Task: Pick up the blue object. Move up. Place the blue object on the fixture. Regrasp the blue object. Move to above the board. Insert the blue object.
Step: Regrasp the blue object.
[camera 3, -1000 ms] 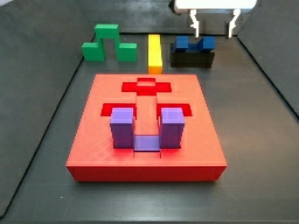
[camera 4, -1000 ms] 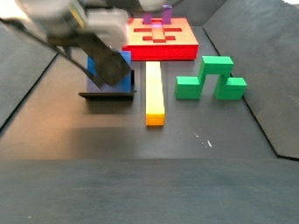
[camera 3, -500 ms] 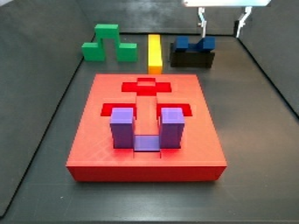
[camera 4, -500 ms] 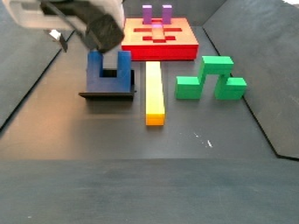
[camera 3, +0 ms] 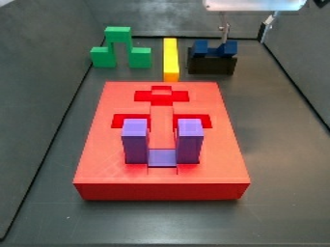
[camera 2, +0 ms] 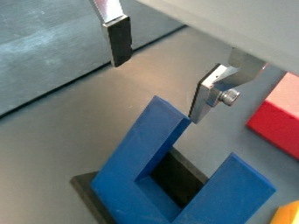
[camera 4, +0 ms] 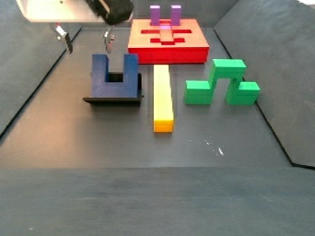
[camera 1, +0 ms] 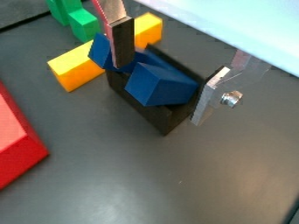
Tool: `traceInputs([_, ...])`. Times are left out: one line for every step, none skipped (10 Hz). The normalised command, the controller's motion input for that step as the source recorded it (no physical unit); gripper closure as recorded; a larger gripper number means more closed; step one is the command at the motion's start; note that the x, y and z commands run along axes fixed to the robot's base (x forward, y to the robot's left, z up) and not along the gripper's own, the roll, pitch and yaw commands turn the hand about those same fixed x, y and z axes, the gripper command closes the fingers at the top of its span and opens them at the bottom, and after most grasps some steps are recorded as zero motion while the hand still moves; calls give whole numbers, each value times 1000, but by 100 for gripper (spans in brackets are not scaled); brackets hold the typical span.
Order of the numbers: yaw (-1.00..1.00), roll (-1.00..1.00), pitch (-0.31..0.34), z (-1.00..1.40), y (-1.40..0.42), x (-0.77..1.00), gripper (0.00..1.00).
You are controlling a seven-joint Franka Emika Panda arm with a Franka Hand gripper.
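The blue object [camera 3: 215, 48] stands with its two prongs up on the black fixture [camera 3: 213, 67] at the far right of the floor, also seen as the blue object [camera 4: 117, 74] on the fixture [camera 4: 113, 99]. My gripper [camera 3: 245, 35] hangs open above it and touches nothing; from the opposite side the gripper [camera 4: 84, 39] is near the top corner. In both wrist views the open gripper [camera 1: 163, 70] [camera 2: 163, 66] straddles empty air over the blue object [camera 1: 158, 80] [camera 2: 152, 166]. The red board [camera 3: 161, 159] lies nearer the front, with a purple U-block [camera 3: 161, 141] in it.
A yellow bar [camera 3: 172, 58] lies beside the fixture, and a green stepped block [camera 3: 119, 48] sits beyond it. Dark walls close in the floor on both sides. The yellow bar [camera 4: 163, 97] separates the fixture from the green block [camera 4: 222, 81].
My gripper has moved sideways and turned above the blue object, which stays on the fixture. Nothing else has moved.
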Motion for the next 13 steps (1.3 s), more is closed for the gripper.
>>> traceInputs([154,1000,63,40,-137,0,0])
traceInputs([154,1000,60,37,-134,3,0])
traceInputs([154,1000,60,37,-137,0,0])
traceInputs([143,1000,91,40,-140,0,0])
traceInputs([134,1000,106,46,-140,0,0])
traceInputs([123,1000,106,46,-117,11,0])
traceInputs([120,1000,111,46,-111,34,0])
traceInputs([126,1000,140,57,-91,94,0])
traceInputs([126,1000,151,49,-91,157,0])
traceInputs([146,1000,140,0,-131,229,0])
traceInputs([271,1000,151,-114,-94,477,0])
traceInputs([306,926,77,-271,-20,426,0])
traceInputs([331,889,60,-303,0,286,0])
